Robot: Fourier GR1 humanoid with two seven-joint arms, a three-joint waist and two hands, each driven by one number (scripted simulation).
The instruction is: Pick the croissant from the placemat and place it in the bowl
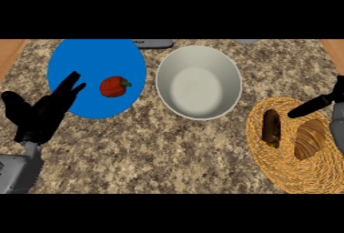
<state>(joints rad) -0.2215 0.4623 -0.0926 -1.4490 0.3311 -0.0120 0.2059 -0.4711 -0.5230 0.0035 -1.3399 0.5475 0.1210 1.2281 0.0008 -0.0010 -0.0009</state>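
Note:
On the woven straw placemat [289, 177] at the right lies a golden-brown ridged croissant [309, 139], and a darker brown long piece [270, 128] lies just left of it. The empty white bowl [199, 82] stands in the middle at the back, left of the placemat. My right hand [321, 103] comes in from the right edge over the placemat's upper right part. It is open, and one straight finger points left just above the croissant without touching it. My left hand [42, 111] rests open at the left, fingers up, over the edge of a blue plate.
A blue plate [87, 54] at the back left holds a red bell pepper [114, 86]. Grey objects [153, 43] peek in at the counter's far edge. Speckled stone counter [154, 154] spreads across the front between my arms.

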